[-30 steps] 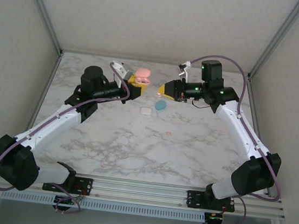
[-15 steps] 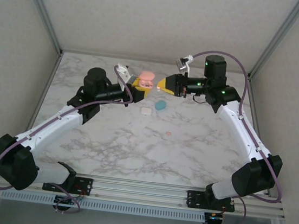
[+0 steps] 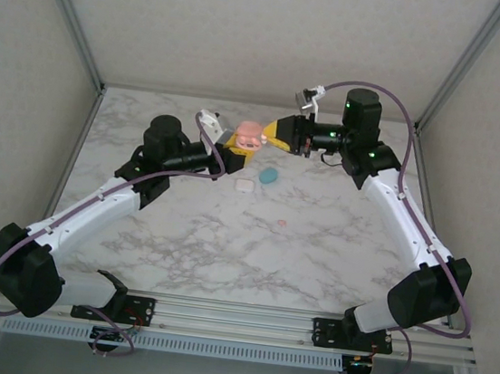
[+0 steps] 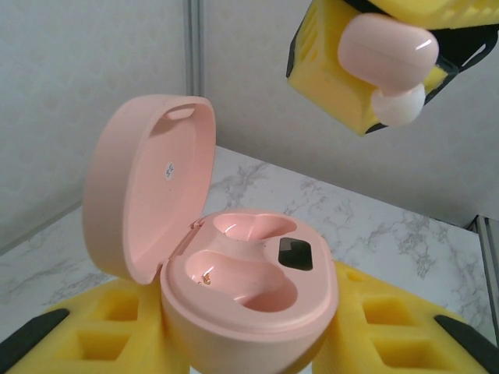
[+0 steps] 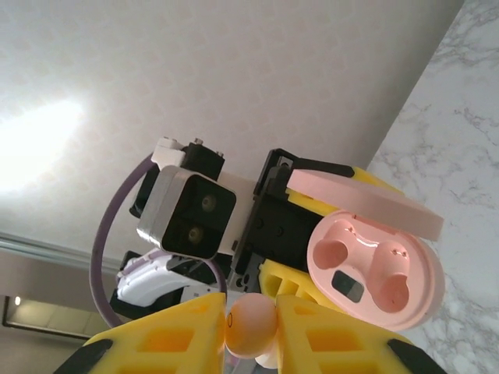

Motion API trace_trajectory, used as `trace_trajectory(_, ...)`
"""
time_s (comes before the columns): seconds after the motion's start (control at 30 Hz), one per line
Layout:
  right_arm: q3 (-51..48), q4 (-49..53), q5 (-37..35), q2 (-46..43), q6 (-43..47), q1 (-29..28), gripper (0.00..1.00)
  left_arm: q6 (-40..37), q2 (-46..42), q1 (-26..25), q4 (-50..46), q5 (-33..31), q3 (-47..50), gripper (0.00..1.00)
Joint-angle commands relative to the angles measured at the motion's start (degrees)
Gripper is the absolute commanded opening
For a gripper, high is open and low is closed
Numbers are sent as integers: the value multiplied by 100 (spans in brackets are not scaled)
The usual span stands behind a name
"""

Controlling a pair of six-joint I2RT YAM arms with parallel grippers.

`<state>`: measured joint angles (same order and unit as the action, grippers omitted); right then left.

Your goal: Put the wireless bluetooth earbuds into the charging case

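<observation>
HOLD: left fingers [image 4: 109, 331] clamped on open pink charging case [image 4: 234, 265], raised above desk [image 3: 315, 250] | right fingers [image 5: 179, 335] pinched on pink earbud [image 4: 387, 51], near case, not touching | RISK: earbud seemingly skewed to empty wells [image 4: 242, 284]; could catch rim, slip out, fall.

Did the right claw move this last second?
Yes. The right gripper, holding an earbud, went farther from the teal case, upward.
</observation>
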<state>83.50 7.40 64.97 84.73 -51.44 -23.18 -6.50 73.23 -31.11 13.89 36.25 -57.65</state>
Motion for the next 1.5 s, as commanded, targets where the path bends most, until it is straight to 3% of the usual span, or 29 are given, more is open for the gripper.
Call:
trace_trajectory(0.0, -141, -712, 142, 15, -568, -40, 23, -160, -195, -78, 175, -146, 8, 13)
trace_trajectory(0.47, -168, -731, 71, 83, -623, -70, 22, -165, -292, -105, 305, -302, 52, 12)
trace_trajectory(0.7, 262, 896, -472, 10, 902, -279, 23, -65, -279, -131, 391, -144, 9, 12)
trace_trajectory(1.13, 143, 442, -819, -355, 1155, -291, 22, 39, -213, -149, 335, 240, -98, 12)
trace_trajectory(1.47, 237, 951, -998, -238, 1555, -285, 22, 250, -178, -161, 498, 499, -177, 12)
